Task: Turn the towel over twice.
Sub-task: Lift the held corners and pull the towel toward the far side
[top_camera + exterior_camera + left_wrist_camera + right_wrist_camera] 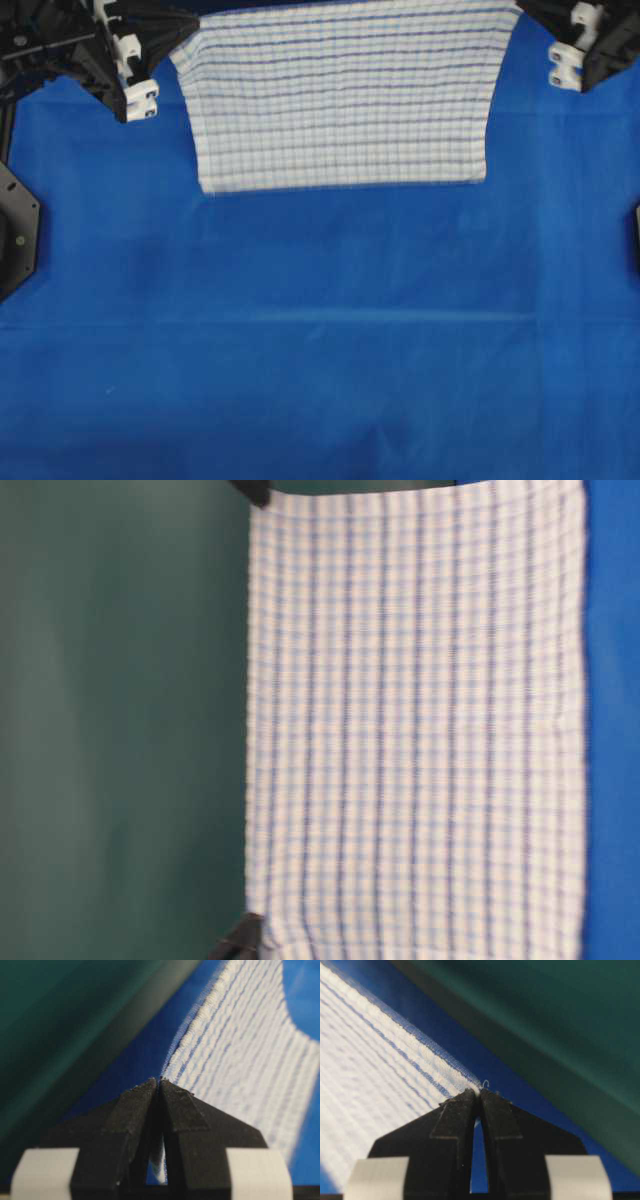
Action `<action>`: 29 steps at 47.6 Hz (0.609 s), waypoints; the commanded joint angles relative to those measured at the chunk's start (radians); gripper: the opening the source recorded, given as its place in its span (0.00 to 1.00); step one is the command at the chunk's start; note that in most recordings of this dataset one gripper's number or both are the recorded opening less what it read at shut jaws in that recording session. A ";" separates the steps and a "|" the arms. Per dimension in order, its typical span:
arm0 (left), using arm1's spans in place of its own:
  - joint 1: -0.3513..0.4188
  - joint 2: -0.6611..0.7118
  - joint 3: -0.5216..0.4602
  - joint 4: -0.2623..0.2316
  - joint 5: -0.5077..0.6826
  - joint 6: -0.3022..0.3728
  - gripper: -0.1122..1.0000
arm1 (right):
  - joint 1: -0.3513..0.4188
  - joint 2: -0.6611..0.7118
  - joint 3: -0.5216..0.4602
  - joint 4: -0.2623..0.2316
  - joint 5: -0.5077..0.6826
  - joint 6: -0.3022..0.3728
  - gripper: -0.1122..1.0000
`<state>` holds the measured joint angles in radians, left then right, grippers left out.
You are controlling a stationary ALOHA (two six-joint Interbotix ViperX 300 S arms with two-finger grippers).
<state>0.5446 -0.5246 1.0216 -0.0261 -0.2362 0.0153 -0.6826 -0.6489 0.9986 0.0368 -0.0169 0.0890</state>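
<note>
Towel (340,95) hangs stretched, its top corners pinched by left fingers (160,1110) and right fingers (477,1110).

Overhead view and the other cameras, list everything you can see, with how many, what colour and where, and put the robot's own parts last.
towel: one, white with dark blue stripes and faint light-blue checks; held up by two corners at the far side of the table, its lower edge near or on the cover.
table cover: one, plain blue; spread over the table top.
backdrop: one, dark green; behind the table.
left gripper: one, black fingers with white mounts; at the overhead view's upper left, shut on a towel corner.
right gripper: one, black fingers with white mounts; at the overhead view's upper right, shut on the other towel corner.
</note>
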 commanded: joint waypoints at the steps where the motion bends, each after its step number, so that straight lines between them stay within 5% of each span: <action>1: 0.020 -0.037 -0.025 0.003 -0.005 0.002 0.13 | -0.025 -0.063 -0.028 -0.003 0.023 -0.002 0.15; 29: -0.002 -0.129 -0.031 0.003 0.029 0.097 0.13 | -0.020 -0.178 -0.035 -0.011 0.103 0.002 0.15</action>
<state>0.5323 -0.6351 0.9940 -0.0199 -0.2163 0.1120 -0.6811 -0.8115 0.9787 0.0291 0.0813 0.0890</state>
